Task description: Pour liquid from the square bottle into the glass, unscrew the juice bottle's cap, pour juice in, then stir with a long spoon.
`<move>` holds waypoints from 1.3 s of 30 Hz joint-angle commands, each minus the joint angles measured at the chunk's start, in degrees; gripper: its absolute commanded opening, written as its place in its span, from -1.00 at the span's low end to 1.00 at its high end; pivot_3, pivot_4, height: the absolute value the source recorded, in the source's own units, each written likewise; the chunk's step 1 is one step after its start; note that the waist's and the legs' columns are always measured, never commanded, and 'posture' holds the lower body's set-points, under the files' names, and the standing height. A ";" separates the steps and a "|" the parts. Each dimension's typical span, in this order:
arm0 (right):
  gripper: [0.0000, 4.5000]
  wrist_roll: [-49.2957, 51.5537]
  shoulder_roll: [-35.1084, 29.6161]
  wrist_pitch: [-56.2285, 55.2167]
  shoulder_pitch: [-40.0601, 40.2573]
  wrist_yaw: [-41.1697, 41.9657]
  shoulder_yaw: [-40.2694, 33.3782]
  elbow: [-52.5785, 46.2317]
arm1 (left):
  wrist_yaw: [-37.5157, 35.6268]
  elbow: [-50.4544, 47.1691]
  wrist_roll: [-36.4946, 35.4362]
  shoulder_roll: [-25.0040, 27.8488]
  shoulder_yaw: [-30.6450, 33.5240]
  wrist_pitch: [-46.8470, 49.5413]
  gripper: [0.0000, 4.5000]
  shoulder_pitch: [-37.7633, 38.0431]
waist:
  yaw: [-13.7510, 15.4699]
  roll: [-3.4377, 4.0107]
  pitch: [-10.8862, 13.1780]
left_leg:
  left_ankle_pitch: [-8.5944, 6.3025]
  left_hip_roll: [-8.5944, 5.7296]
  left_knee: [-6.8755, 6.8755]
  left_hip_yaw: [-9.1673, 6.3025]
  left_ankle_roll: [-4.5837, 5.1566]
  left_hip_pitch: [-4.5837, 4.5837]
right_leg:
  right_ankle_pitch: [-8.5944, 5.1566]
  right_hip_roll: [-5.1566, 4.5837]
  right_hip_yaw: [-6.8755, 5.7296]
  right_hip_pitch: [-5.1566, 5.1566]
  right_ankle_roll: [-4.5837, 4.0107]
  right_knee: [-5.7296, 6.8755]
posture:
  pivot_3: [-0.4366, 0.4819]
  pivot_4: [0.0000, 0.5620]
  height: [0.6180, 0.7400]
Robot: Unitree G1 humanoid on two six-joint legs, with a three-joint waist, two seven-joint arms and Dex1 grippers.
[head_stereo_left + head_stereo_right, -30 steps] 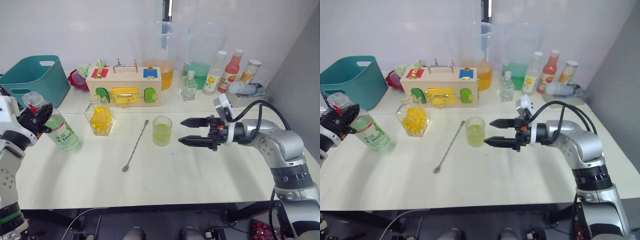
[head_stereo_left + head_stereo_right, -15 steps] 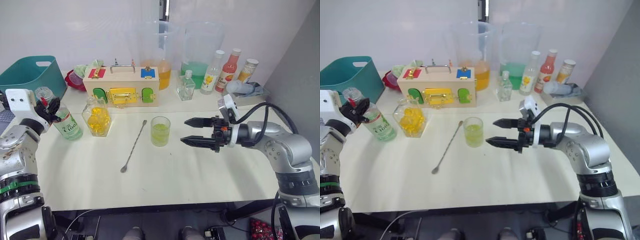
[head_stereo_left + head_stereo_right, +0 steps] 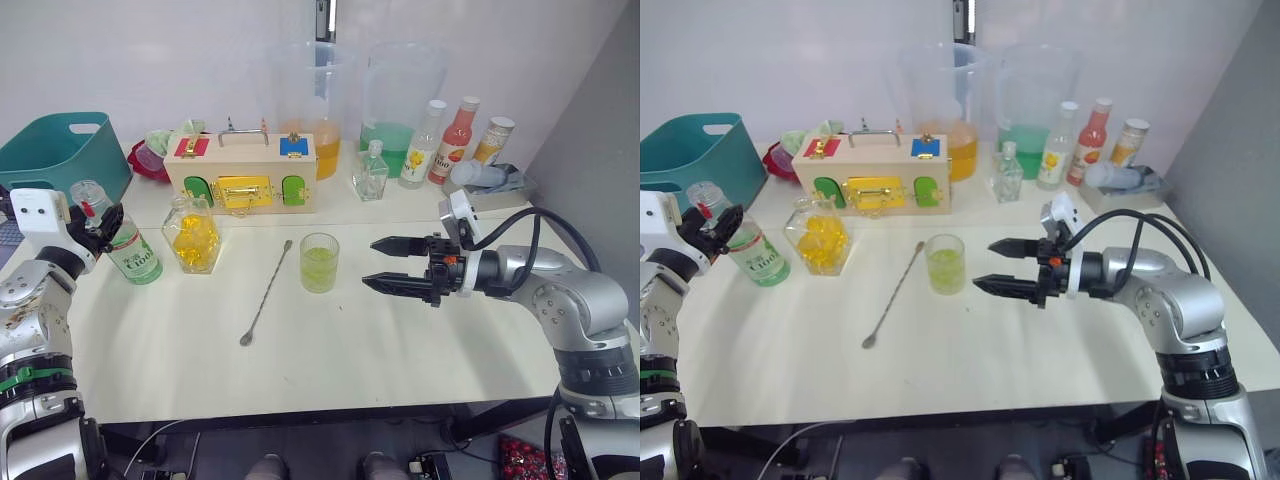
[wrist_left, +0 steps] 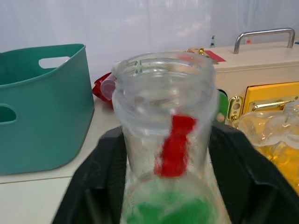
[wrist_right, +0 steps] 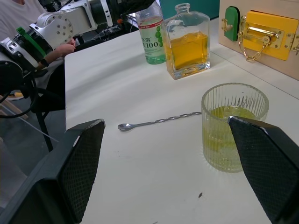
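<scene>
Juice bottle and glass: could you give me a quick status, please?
Left claw half open around juice bottle, uncapped. Right claw open beside glass of yellow-green drink. Spoon on table, untouched.

The squat clear glass square bottle (image 3: 194,233) is showing yellow-orange liquid (image 5: 189,50). The small ribbed clear glass (image 3: 320,262) is holding a yellow-green mix. The slim clear juice bottle (image 3: 130,252) is showing pale green juice under a green-and-white label, with a red strip (image 4: 173,146) glowing through its uncapped neck. The thin silver long spoon (image 3: 268,294) is gleaming on the cream-white table (image 3: 330,350). At eleven o'clock of the glass, the pale wooden box (image 3: 243,172) is wearing red, blue, yellow and green panels. The teal plastic basket (image 3: 62,153) is sitting at ten o'clock. Both grippers' fingers (image 3: 392,285) are showing black.
</scene>
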 commanded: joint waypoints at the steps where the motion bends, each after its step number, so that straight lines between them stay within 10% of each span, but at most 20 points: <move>1: 1.00 0.68 -1.11 0.21 -0.28 0.64 -0.67 -1.57 | 0.68 -5.00 -2.04 1.22 3.11 -0.69 0.90 0.49 | 0.02 0.00 0.00 | 0.00 -0.01 0.00 0.00 0.00 0.00 | 0.00 -0.01 0.00 0.00 0.00 0.00 | -0.05 -0.47 1.00; 10: 1.00 0.91 -0.94 0.03 -0.49 0.98 -0.36 -0.90 | 0.08 -13.82 -8.65 2.16 7.31 -0.42 1.00 -2.14 | 0.29 -0.02 0.00 | 0.00 -0.02 0.01 0.00 -0.01 0.00 | 0.00 -0.04 0.00 0.02 0.00 -0.04 | -0.05 -0.47 1.00; 24: 1.00 -1.50 -0.54 -3.51 -0.34 0.13 -1.13 1.03 | -13.31 -38.25 -25.40 8.74 -2.81 24.24 1.00 2.47 | -0.10 -0.05 0.01 | 0.00 0.05 -0.01 0.03 0.00 0.04 | 0.00 0.07 0.01 0.04 0.00 -0.03 | -0.05 -0.47 1.00; 39: 1.00 -10.73 -3.16 -21.56 18.43 -0.22 -5.12 0.41 | -22.25 -40.55 -15.85 7.83 -3.76 17.30 1.00 27.15 | 0.17 0.03 -0.02 | -0.06 0.18 -0.09 0.22 0.04 0.24 | -0.02 0.09 0.07 0.20 -0.03 -0.28 | -0.05 -0.47 1.00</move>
